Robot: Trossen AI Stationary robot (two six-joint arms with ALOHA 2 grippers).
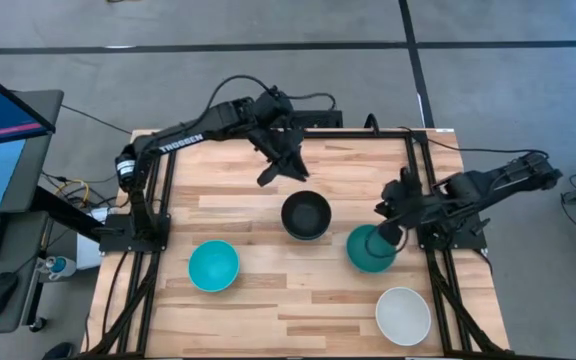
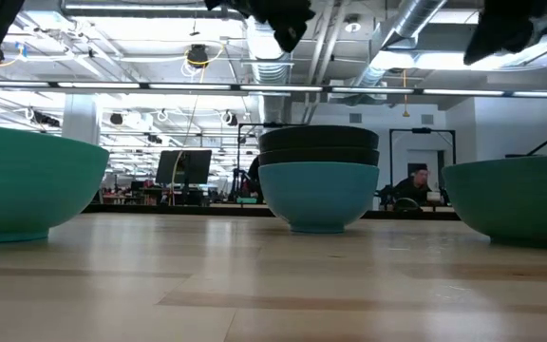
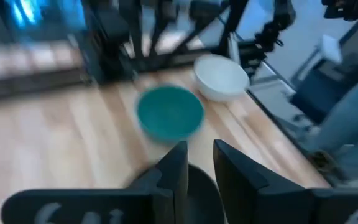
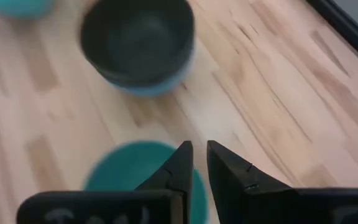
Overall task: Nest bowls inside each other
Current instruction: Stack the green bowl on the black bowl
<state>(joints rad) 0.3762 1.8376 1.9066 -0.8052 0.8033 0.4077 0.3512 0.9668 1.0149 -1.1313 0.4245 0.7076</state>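
A stack [image 1: 306, 215] stands mid-table: two black bowls nested in a sky-blue bowl [image 2: 318, 195]. The turquoise bowl [image 1: 213, 265] sits toward the near left, and the dark teal-green bowl [image 1: 368, 250] is right of the stack. The white bowl [image 1: 403, 315] is at the near right. My left gripper [image 1: 286, 165] hovers just beyond the stack's far side, high above it [image 2: 283, 24], its fingers [image 3: 201, 165] a narrow gap apart and holding nothing. My right gripper [image 1: 388, 235] hangs over the teal-green bowl's right rim [image 4: 135, 171], well above it [image 2: 511, 28]. It too is narrowly open and empty [image 4: 194, 162].
Dark frame rails run along the table's left [image 1: 148, 250] and right [image 1: 433, 250] sides and carry the arm bases. Bare wood lies along the far strip and between the turquoise and white bowls. A monitor and keyboard stand off the table's left.
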